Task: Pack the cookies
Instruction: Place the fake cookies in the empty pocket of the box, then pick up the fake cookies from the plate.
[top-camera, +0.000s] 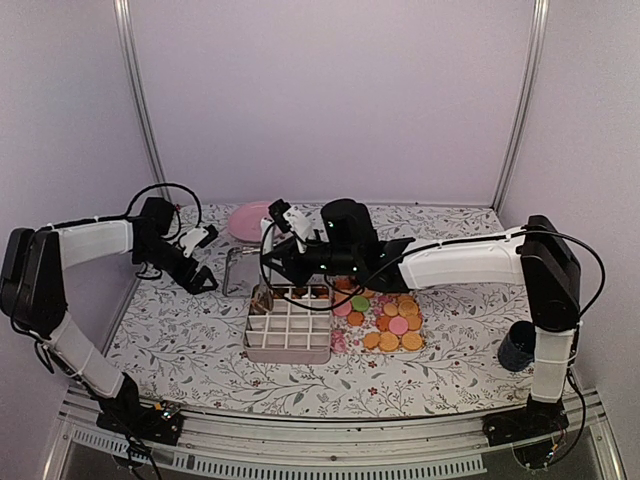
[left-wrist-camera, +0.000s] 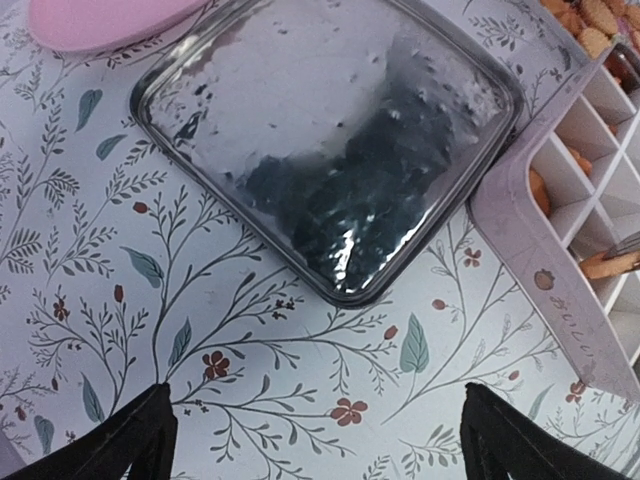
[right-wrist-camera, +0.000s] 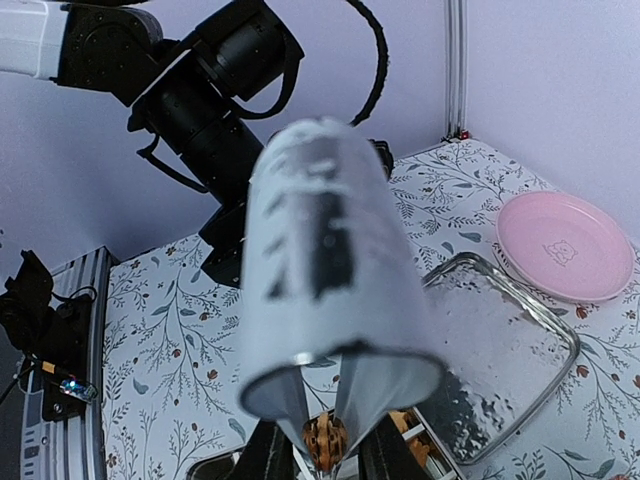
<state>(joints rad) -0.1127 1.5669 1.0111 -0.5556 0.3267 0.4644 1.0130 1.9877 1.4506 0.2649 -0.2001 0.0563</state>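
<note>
Cookies (top-camera: 392, 322) mostly lie heaped on the surface (top-camera: 180, 340) just beside the right side of the grid box (top-camera: 288, 355), with a few in its far cells. Your right hand (right-wrist-camera: 325, 452) holds a white-handled utensil over the box's far left corner, beside the glass dish (left-wrist-camera: 330, 150). Your left hand (left-wrist-camera: 315, 450) is spread wide above the surface near that dish. A pink plate (right-wrist-camera: 565, 245) sits just beyond it, toward the back wall.

Soft even light, glare on glass dish (left-wrist-camera: 330, 150), right wrist foreground blurred
</note>
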